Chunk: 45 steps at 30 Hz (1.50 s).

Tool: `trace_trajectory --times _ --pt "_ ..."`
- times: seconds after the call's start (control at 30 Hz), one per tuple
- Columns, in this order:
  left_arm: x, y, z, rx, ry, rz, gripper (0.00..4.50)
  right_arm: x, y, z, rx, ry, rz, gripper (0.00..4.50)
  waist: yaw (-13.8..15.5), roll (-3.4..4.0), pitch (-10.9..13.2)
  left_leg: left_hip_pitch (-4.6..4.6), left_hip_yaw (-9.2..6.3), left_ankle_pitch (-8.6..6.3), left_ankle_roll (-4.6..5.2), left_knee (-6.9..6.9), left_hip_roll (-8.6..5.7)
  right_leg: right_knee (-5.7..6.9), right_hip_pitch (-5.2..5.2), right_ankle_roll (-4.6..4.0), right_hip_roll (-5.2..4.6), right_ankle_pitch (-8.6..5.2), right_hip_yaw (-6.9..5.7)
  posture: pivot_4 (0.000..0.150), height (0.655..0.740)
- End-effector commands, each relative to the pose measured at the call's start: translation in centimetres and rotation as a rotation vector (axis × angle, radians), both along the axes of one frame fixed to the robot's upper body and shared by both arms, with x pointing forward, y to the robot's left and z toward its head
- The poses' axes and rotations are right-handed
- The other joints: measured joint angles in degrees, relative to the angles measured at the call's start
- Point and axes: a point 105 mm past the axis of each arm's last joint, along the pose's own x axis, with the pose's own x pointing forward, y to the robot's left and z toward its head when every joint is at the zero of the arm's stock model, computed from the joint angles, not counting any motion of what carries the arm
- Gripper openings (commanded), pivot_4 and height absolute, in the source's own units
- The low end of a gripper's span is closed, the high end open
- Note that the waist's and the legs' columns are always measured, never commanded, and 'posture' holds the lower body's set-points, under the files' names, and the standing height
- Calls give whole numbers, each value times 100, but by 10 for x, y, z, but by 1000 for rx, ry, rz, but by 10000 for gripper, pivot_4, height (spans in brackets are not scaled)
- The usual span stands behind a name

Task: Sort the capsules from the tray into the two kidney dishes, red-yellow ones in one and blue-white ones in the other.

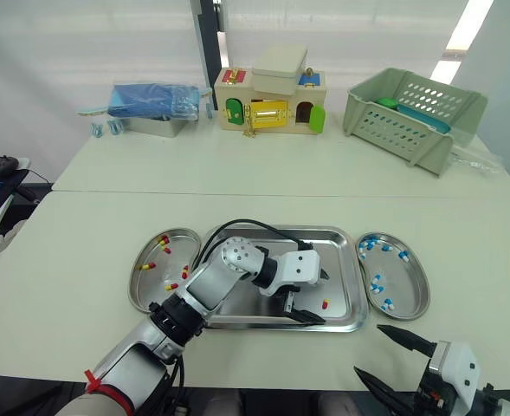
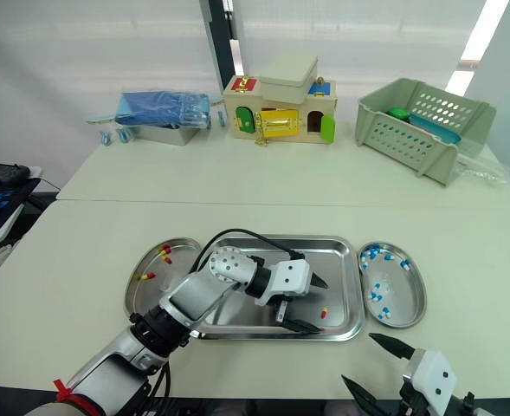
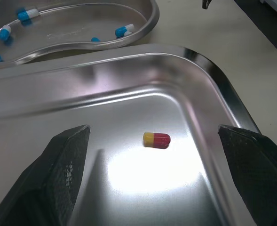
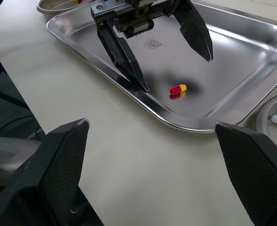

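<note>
One red-yellow capsule [image 1: 326,303] lies in the front right corner of the steel tray [image 1: 337,251]; it is also in the left wrist view [image 3: 156,140] and the right wrist view [image 4: 178,88]. My left gripper [image 1: 316,297] hangs open just over the tray, its fingers either side of that capsule and not touching it. The left kidney dish [image 1: 146,292] holds several red-yellow capsules [image 1: 162,241]. The right kidney dish [image 1: 408,288] holds several blue-white capsules [image 1: 377,282]. Near the table's front edge, right of the tray, my right gripper [image 1: 390,359] is open and holds nothing.
At the back of the far table stand a wooden toy house [image 1: 272,102], a green basket [image 1: 415,113] and a metal container with a blue bag [image 1: 155,108]. A black cable [image 1: 246,225] loops over the tray's rear rim.
</note>
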Motion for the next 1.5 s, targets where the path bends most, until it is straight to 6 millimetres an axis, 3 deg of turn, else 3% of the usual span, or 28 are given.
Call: trace_trajectory --times 0.03,0.13,0.2,0.33,0.73,0.83,0.97,1.03,1.3,1.5 --pt "-1 -6 3 -2 -29 -32 45000 4 6 10 0 -40 13 44851 -7 0 0 0 0 0 0 0 0 0 0 0 0 0 0 1500 7400" --pt "0 -9 2 4 -35 -38 43159 6 8 12 0 -42 13 44986 0 0 0 0 -2 0 0 0 0 1 0 0 0 0 -1 1500 7400" --pt "1 -10 0 17 -47 -39 38886 7 9 14 2 -42 13 45000 7 0 0 -1 -1 0 0 1 -1 0 0 0 0 0 -1 1500 7400" --pt "3 -11 -1 25 -53 -43 26251 7 10 16 0 -40 11 45000 0 0 0 -1 -2 0 0 1 -1 1 0 0 0 0 -2 1500 7400" --pt "3 -12 -9 63 -47 -54 26251 6 10 16 -5 -34 6 45000 0 0 0 -1 -2 0 0 1 -1 1 1 0 0 0 -2 1500 7400" --pt "3 -11 -10 73 -44 -56 20256 6 11 15 -2 -30 8 45000 0 0 0 0 -2 0 0 1 -1 1 1 0 0 0 -2 1500 7400" --pt "0 -10 -12 78 -31 -61 7383 6 11 14 0 -29 7 45000 0 0 -1 0 -2 0 0 2 -1 1 1 0 0 0 -2 1500 7400" --pt "-1 -9 -13 82 -27 -62 3430 6 11 12 -1 -26 9 45000 0 0 -1 0 -2 0 0 2 -1 1 1 0 0 0 -2 1500 7400" --pt "-1 -9 -7 61 -39 -62 3423 5 13 11 -3 -31 27 45000 -1 1 -1 0 -2 0 0 2 -1 2 1 0 0 0 -2 1500 7400" --pt "4 1 33 -66 -9 41 3423 1 19 16 -2 -42 93 45000 -9 1 -1 -1 -4 0 0 2 -1 2 1 0 0 0 -2 1500 7400"
